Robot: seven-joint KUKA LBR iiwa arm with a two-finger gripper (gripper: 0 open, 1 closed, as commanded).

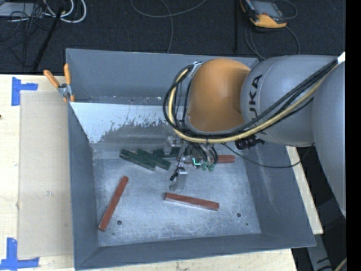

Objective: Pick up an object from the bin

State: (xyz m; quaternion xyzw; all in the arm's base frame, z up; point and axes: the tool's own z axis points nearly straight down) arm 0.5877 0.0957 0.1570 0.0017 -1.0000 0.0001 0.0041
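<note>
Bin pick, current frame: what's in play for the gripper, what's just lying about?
In play: gripper, low in the bin; dark green strips right beside it, probably its pick.
Lying about: red-brown stick at left; red-brown bar on the near floor; small red piece at right.

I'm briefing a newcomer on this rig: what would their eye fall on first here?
The bulky grey arm with its orange cover reaches in from the right over the grey bin, its gripper low near the bin's middle, just right of some dark green pieces. Two red-brown sticks stand out on the pale floor: a slanted stick at the left and a flatter stick just in front of the gripper.
</note>
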